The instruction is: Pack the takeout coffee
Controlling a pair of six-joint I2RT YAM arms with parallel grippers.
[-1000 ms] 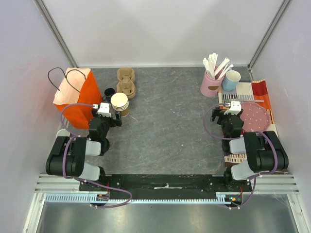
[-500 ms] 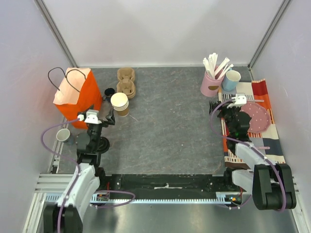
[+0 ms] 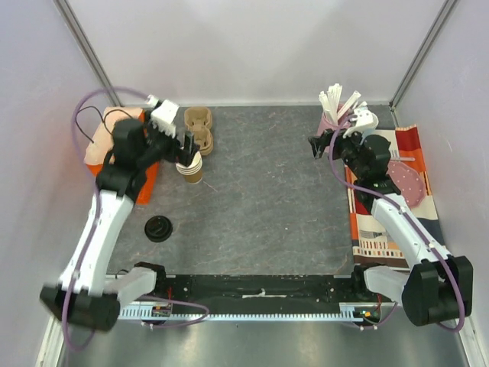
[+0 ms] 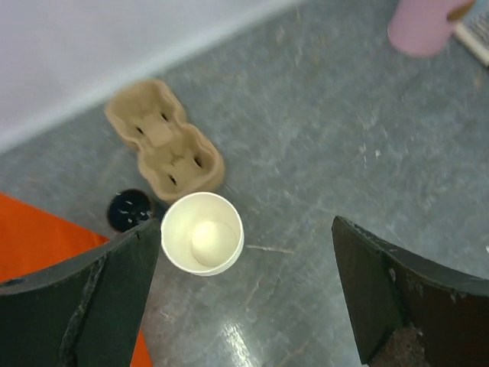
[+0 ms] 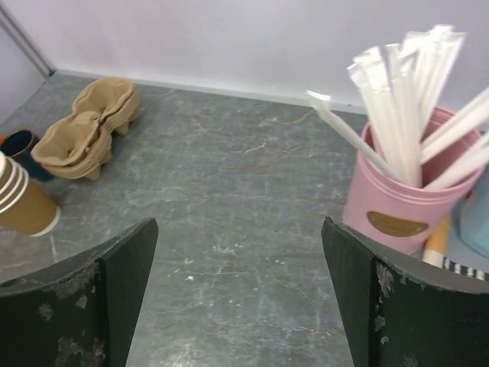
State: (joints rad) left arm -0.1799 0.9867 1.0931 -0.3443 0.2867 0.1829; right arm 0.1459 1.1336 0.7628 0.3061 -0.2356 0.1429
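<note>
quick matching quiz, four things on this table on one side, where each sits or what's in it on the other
1. kraft cup stack
2. black lid
3. pink holder
4. cup carriers

A. full of wrapped straws
B. lying flat by itself on the table
C. farthest back, on the left side
D. mouth up below the open left gripper

Pairs: 1-D, 2-B, 3-A, 4-C

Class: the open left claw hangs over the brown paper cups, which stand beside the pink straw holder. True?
Not quite: the brown paper cups stand beside the cardboard cup carriers, per the left wrist view. The open left claw does hang over them.
</note>
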